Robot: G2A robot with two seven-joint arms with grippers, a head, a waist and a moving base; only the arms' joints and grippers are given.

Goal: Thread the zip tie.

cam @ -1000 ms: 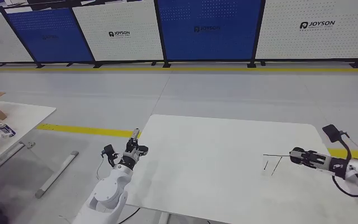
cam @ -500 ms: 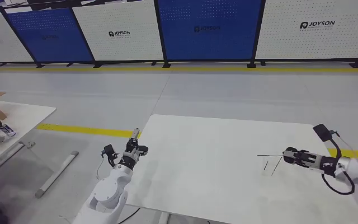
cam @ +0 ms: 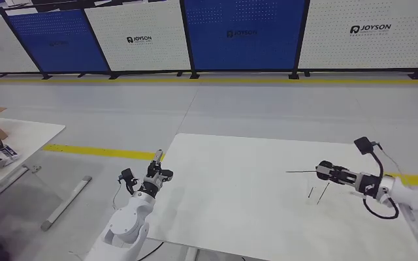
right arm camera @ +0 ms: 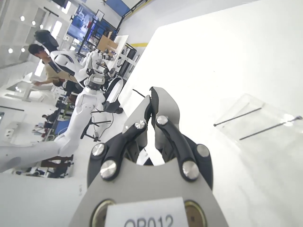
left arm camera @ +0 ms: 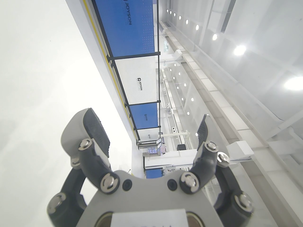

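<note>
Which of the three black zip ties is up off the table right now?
The zip tie pinched in the right gripper, sticking out past its fingertips. The other two ties lie side by side on the table, ungripped.

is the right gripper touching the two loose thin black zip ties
Apart. The right wrist view shows bare white table between the right gripper and the two loose zip ties.

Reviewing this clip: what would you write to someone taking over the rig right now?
Left tool: open, holding nothing, at the table's left edge.
Right tool: shut on one zip tie, held over the table's right side, strap pointing toward the left arm.
Two spare zip ties lie on a clear sheet beside it.
Done: one tie picked up. Left: thread its tail through its head; the strap is straight, unlooped.
</note>
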